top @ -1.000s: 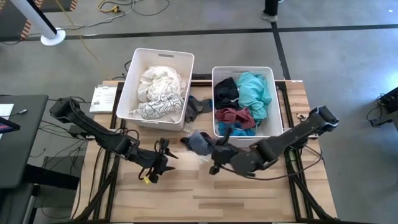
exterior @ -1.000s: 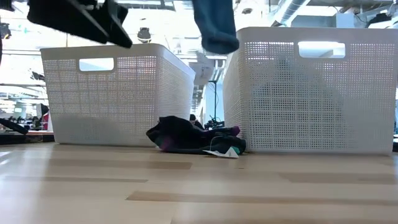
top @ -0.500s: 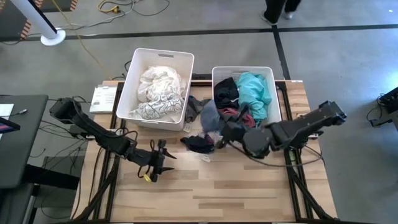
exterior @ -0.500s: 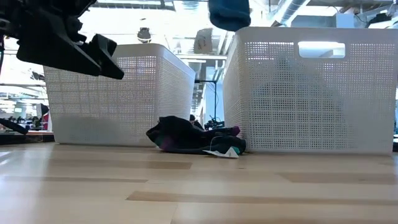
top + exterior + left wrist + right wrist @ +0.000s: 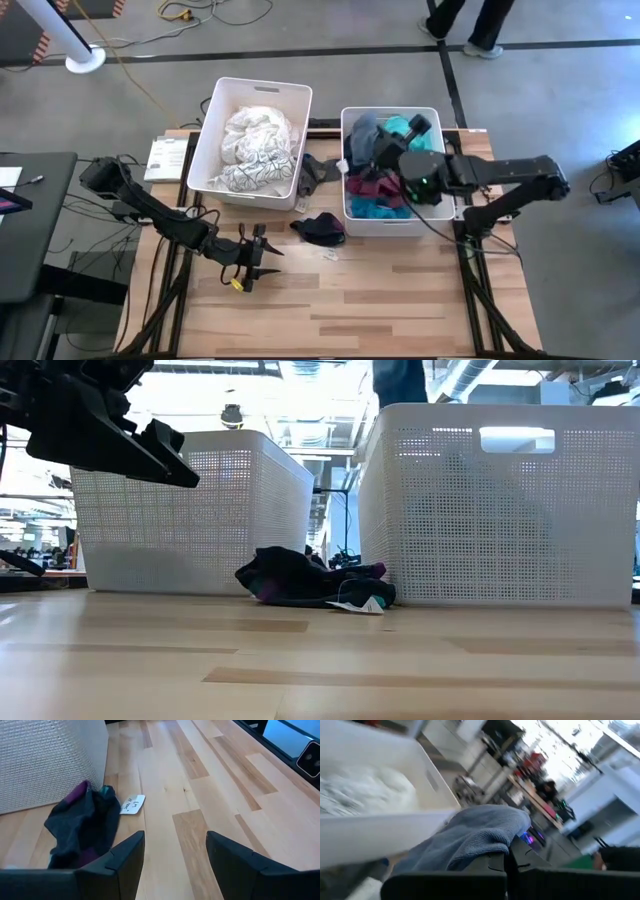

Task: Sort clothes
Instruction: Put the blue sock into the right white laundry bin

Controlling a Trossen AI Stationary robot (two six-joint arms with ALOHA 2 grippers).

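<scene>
High view, right gripper (image 5: 378, 150): hung over the right bin (image 5: 439, 124), fingers pinched tight on a grey-blue garment (image 5: 364, 131).
Held garment: soft, draped over the fingers in the right wrist view (image 5: 475, 837).
Right bin load: teal, black, maroon clothes (image 5: 385, 180).
Left bin (image 5: 210, 150): white and patterned clothes (image 5: 255, 145).
Loose items: dark garment (image 5: 322, 228) on the table (image 5: 400, 290), another between the bins (image 5: 318, 172).
Left gripper (image 5: 256, 262): fingers apart, empty, above bare wood.
Open room: front table wide, unobstructed.

A small white tag (image 5: 132, 804) lies on the table beside the dark garment (image 5: 82, 827), handwritten marks on it, too small to read.
</scene>
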